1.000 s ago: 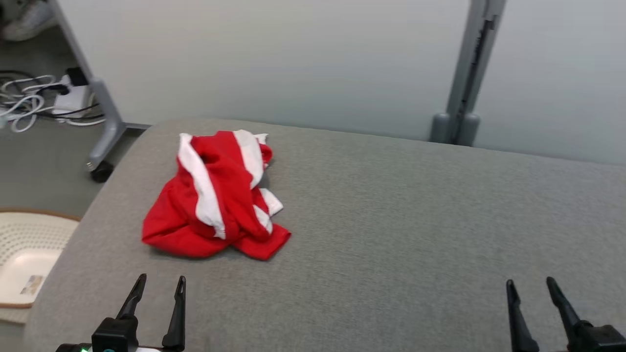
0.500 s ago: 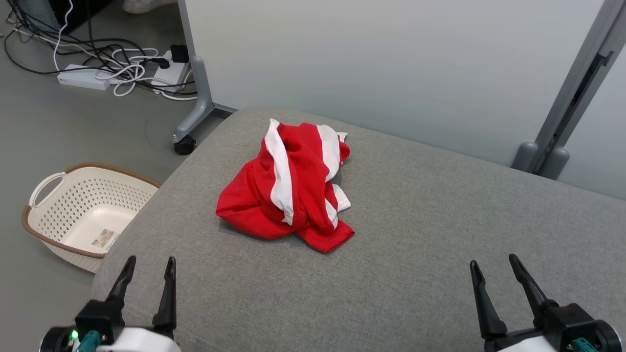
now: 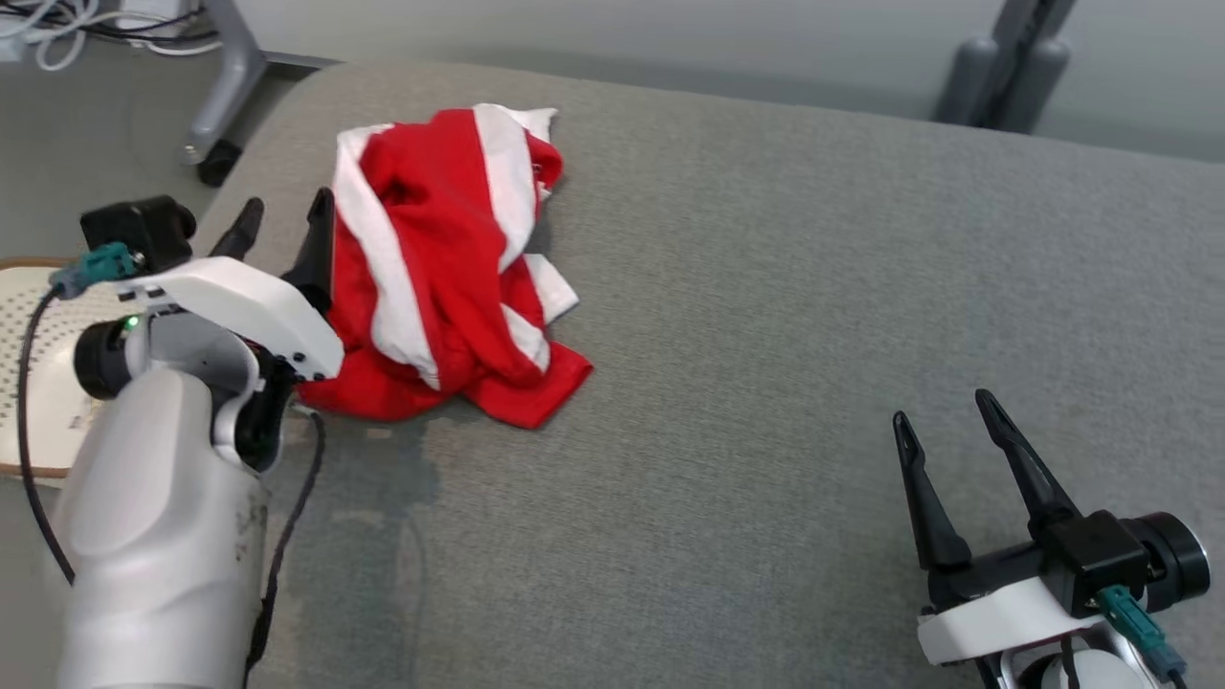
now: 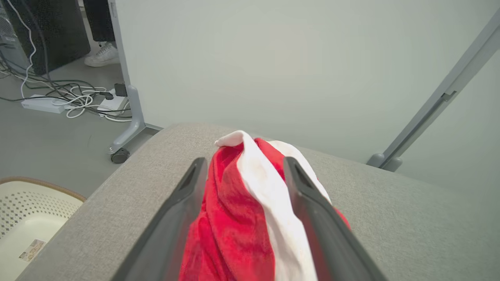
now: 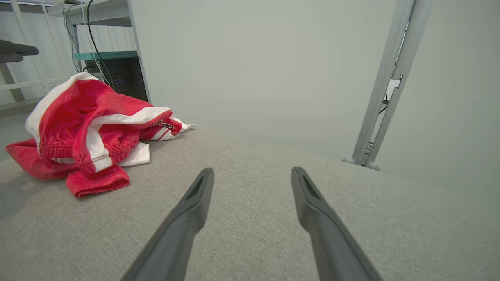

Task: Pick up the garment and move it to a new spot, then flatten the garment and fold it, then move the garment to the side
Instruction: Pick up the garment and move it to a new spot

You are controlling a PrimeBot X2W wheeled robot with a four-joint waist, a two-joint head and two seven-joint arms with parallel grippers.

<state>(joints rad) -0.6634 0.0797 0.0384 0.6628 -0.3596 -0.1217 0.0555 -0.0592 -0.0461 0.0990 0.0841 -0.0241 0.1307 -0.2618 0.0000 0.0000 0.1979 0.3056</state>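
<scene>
The head camera looks steeply down from above onto the grey cushion (image 3: 766, 287), facing forward toward the pale wall (image 3: 622, 19). The left wrist camera sits low and very close behind the red and white garment (image 4: 242, 218), looking along the cushion toward the same wall. The right wrist camera sits low too, farther off, facing that wall with the garment at its left. All three share garment and cushion.

Left gripper (image 3: 289, 203) and arm (image 3: 163, 498) hide the garment (image 3: 450, 239) where it faces the left edge of the cushion (image 3: 766, 287). Basket (image 3: 14, 316) is chopped by the frame and partly behind that arm, and its label (image 4: 30, 249) is too tiny to read.
</scene>
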